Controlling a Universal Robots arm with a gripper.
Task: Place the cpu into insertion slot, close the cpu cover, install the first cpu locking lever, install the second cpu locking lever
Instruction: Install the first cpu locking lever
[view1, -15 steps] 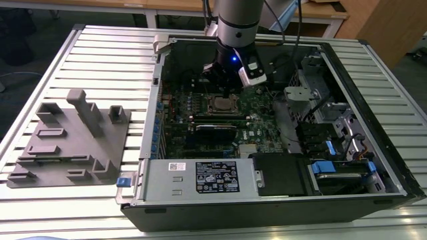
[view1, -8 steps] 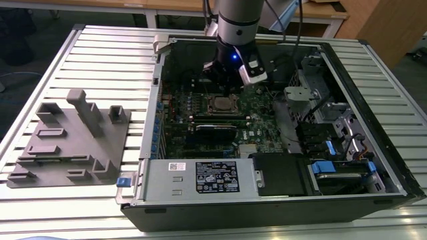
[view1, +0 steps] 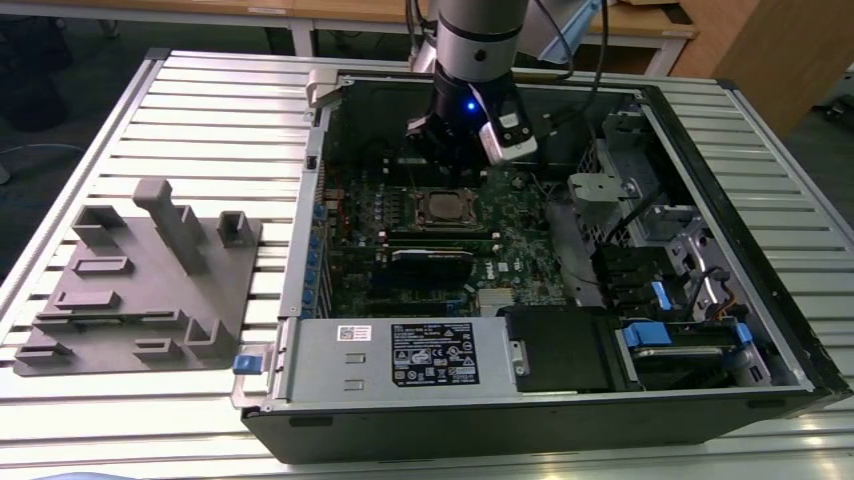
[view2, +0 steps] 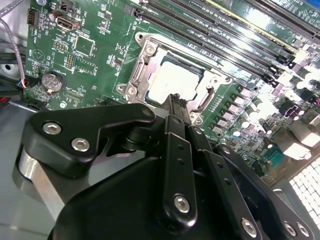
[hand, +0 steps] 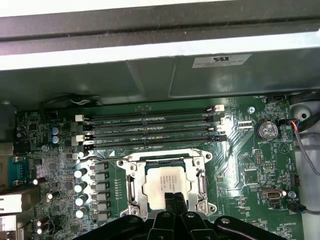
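The cpu (view1: 446, 208) (hand: 164, 181) (view2: 175, 80), pale and square, lies flat in the insertion slot (hand: 200, 204) on the green board. The cpu cover (hand: 161, 159) (view2: 149, 52), a silver frame, lies down around it, and the chip shows through its window. A thin metal lever (hand: 203, 186) runs along one side of the frame and another (hand: 129, 186) along the opposite side. My gripper (hand: 174, 199) (view2: 176, 101) (view1: 449, 160) hangs just above the edge of the socket. Its black fingers (hand: 170, 202) are shut together with nothing between them.
Long black memory slots (hand: 150, 129) lie beside the socket, and a coin battery (hand: 266, 131) sits near the board's corner. The case wall (hand: 150, 55) rises close behind. A power supply (view1: 400, 355) and a drive cage (view1: 667, 320) fill the case front. A grey fixture (view1: 147, 280) stands on the exterior view's left.
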